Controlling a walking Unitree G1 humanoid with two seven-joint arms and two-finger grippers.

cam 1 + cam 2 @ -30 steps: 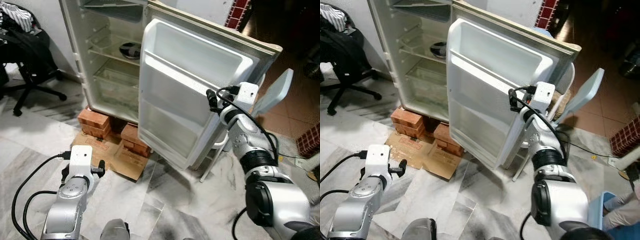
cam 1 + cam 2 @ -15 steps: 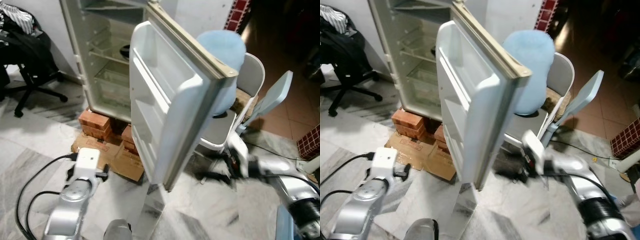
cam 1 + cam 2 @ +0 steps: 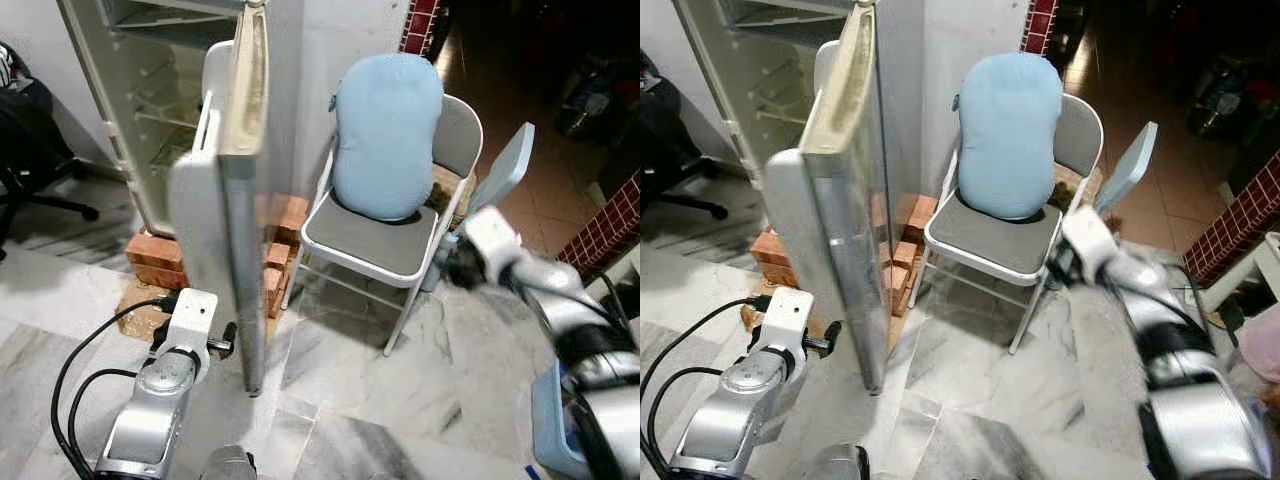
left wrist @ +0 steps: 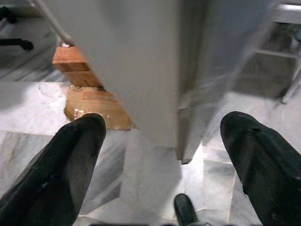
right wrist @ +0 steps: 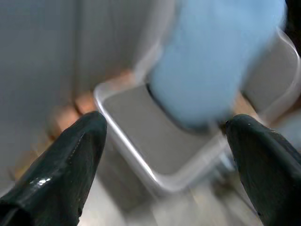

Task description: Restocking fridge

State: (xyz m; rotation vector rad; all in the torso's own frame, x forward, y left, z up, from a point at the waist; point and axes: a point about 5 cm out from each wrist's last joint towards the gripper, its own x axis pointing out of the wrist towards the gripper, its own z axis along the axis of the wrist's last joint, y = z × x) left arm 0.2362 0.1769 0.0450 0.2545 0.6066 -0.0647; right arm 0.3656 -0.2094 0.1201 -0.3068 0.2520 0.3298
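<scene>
Nearest, the left gripper [image 4: 162, 155] hangs low over the marble floor [image 3: 400, 400], its two black fingers [image 4: 56, 165] spread wide with nothing between them. It points at the bottom corner of the fridge door [image 3: 225, 200], which stands just beyond it without touching. The door is seen edge-on, swung far out from the fridge [image 3: 140, 110], its lower edge clear of the floor.

On the right, the right gripper [image 5: 164, 155] is held out above the floor, blurred, also wide open and empty. It faces the chair [image 3: 400, 250], whose front seat edge lies ahead of it. Open floor runs between the door's edge and the chair's front legs, and more lies near the robot's feet.

Past the left gripper, cardboard [image 4: 96, 110] lies flat on the floor, and bricks [image 3: 155, 255] prop up the fridge base. The fridge cabinet stands open at far left, shelves showing. The chair sits just right of the fridge, a pale blue cushion [image 3: 385, 135] upright against its back. A pale blue board [image 3: 500, 175] leans behind the chair's right side. At far left an office chair [image 3: 30, 150] stands on the floor
</scene>
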